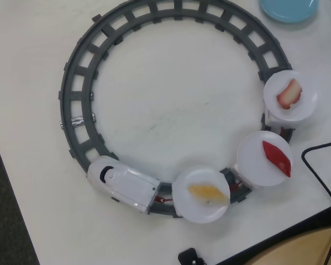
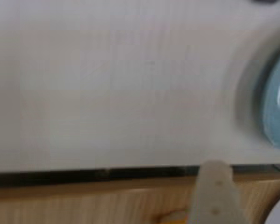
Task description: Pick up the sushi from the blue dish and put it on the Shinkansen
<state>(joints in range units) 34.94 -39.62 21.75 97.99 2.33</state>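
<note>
**tokaido_fan:** On the ring track [image 1: 82,83], down at the lower left of the overhead view, the Shinkansen [image 1: 124,183] sat as a glossy white engine with a rounded nose and a black windshield. It pulled three wagons, each topped by a round white plate. The nearest plate [image 1: 201,194] carried a yellowish sushi [image 1: 208,191], the middle plate [image 1: 264,159] a red sushi [image 1: 277,157], and the last plate [image 1: 290,96] a pink-and-white sushi [image 1: 289,93]. The blue dish [image 1: 289,9] was up in the top right corner, cut off by the frame, and the visible part of it looked bare.

**so101_newbie:** What about the jaws?

**tokaido_fan:** Couldn't tell, honestly. The wrist view was blurry, and all I got was one pale finger [image 2: 215,196] poking up from the bottom edge. I couldn't see how wide they stood or whether they held anything. The blue dish [image 2: 276,112] showed at the right edge of that view, well apart from the finger.

**so101_newbie:** And the surroundings?

**tokaido_fan:** White worktop [image 1: 171,110], a bit scuffed inside the ring. A black cable [image 1: 320,176] looped in at the right of the overhead view, dark floor ran down the left side, and a light wood surface [image 2: 83,205] lay past the worktop's dark edge.
</note>
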